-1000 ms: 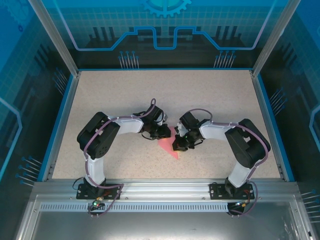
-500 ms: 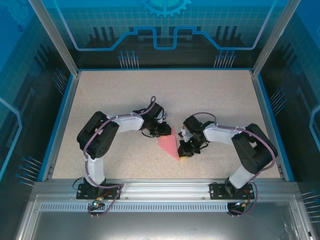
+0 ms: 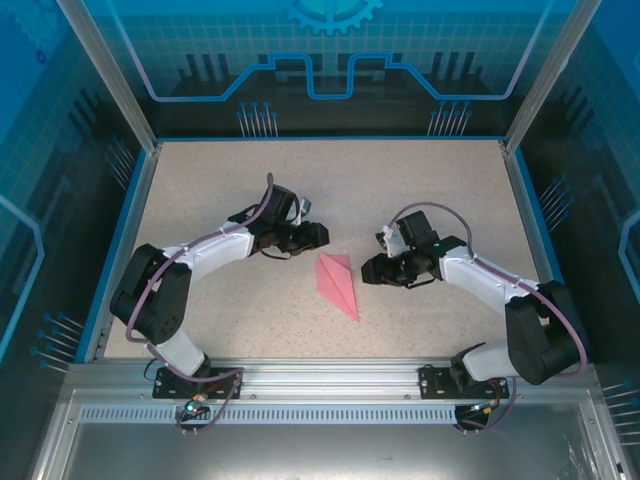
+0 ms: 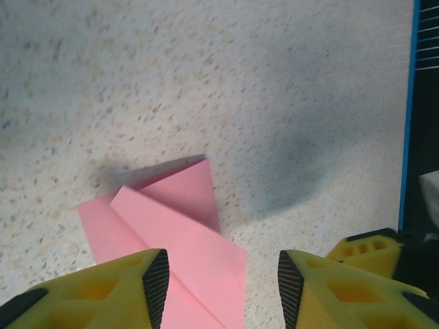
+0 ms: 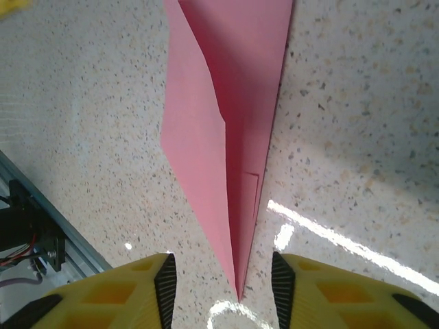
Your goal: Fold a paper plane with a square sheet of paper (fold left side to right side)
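Left tool (image 4: 221, 284) partly over cut-off paper plane (image 4: 182, 233)

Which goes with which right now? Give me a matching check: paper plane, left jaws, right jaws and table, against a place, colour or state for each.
Things:
1. paper plane
2. left jaws
3. right jaws
4. table

Place, colour or state:
A. speckled beige
B. open and empty, to the right of the plane
C. pink, lying on the table between the two arms
D. open and empty, to the left of the plane's wide end

Pairs: 1-C, 2-D, 3-B, 4-A
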